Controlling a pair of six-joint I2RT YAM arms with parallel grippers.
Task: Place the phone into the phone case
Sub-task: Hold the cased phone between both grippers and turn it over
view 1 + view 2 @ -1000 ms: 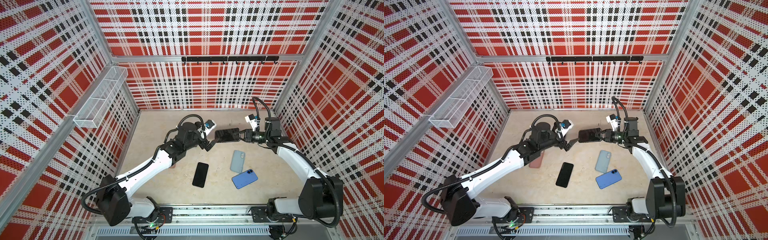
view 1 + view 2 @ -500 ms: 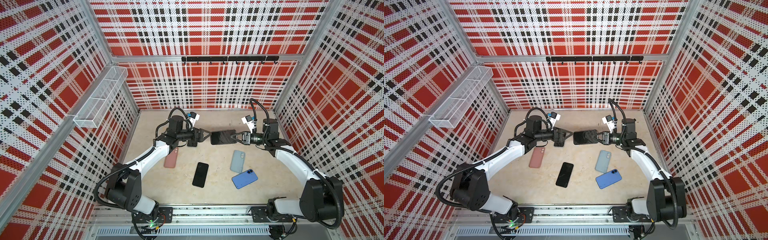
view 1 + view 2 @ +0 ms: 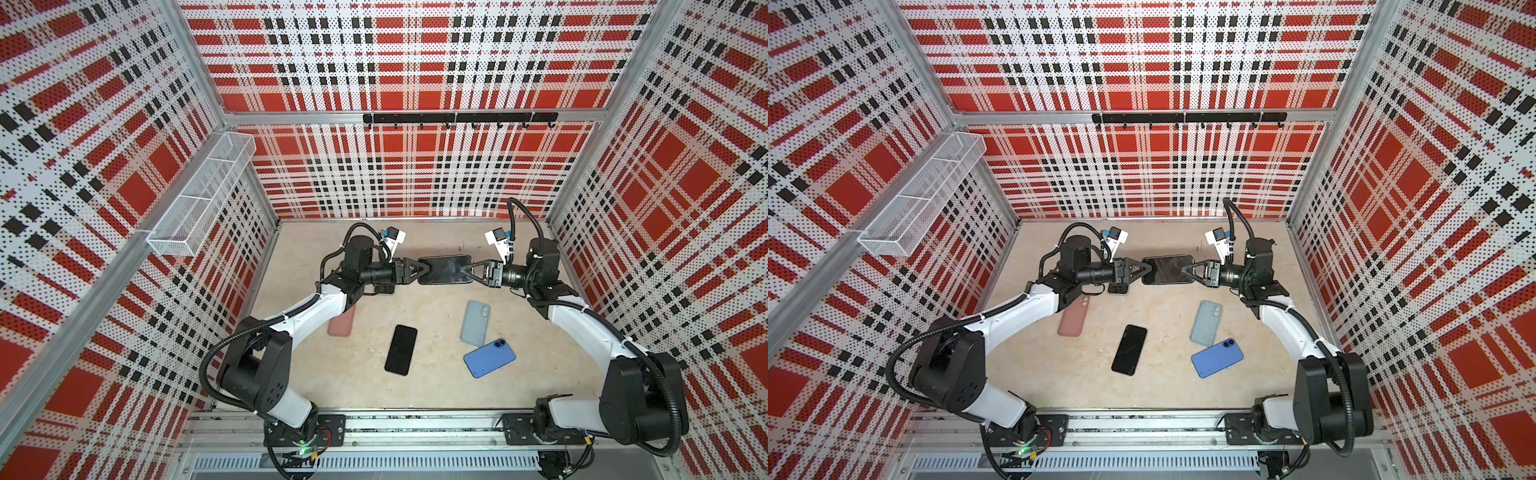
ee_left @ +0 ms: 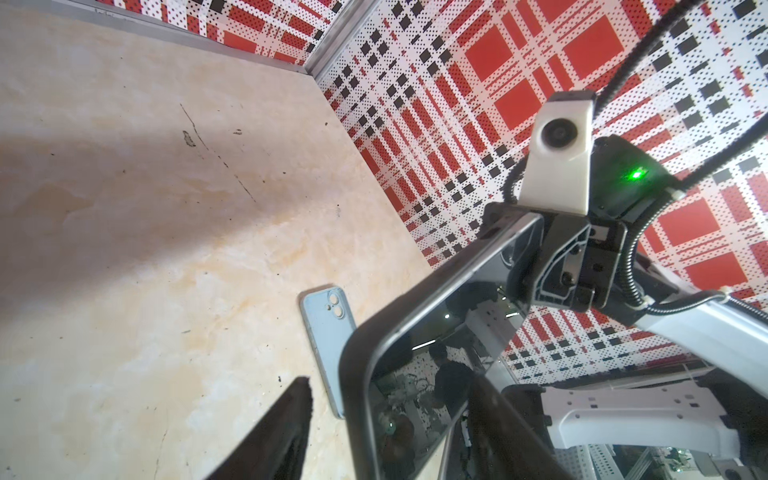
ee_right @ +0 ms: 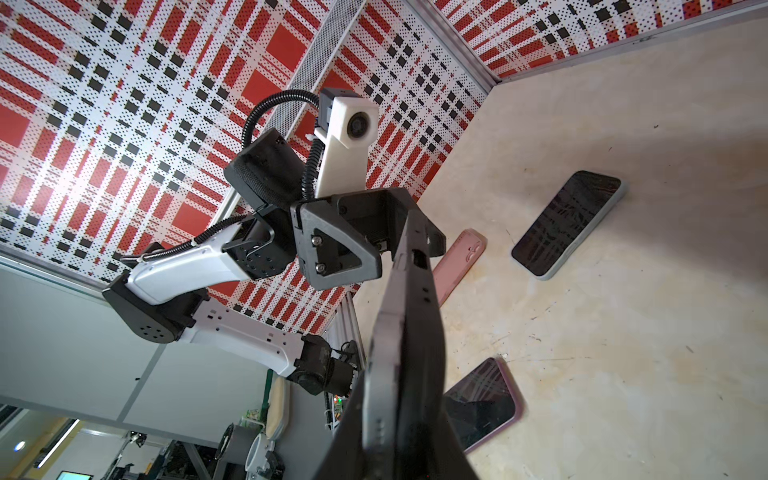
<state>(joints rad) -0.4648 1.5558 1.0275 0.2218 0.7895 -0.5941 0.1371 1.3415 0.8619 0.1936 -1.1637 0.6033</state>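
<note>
**A:** What changed?

**B:** The left gripper (image 3: 421,269) was higher and spread wide a second ago. It has since levelled and reached the left end of the glossy black slab phone (image 3: 444,270). Its fingers (image 4: 284,430) straddle that end and are narrowing, but a gap still shows. The right gripper (image 3: 466,271) pinches the right end. The phone hangs level over the far middle of the beige desk (image 3: 353,386).

**A:** Meaning?

**B:** Probably a handover or re-grip. Casing hasn't begun.

**A:** Surroundings?

**B:** On the left, a dusty-pink soft case (image 3: 1073,318) lies partly under the left forearm. A second black phone (image 3: 401,349) lies flat, near middle. A grey-blue piece (image 3: 476,318) and a bright blue piece (image 3: 490,357) lie on the right; case or phone, cannot tell. Nothing obstructs the held phone.
</note>
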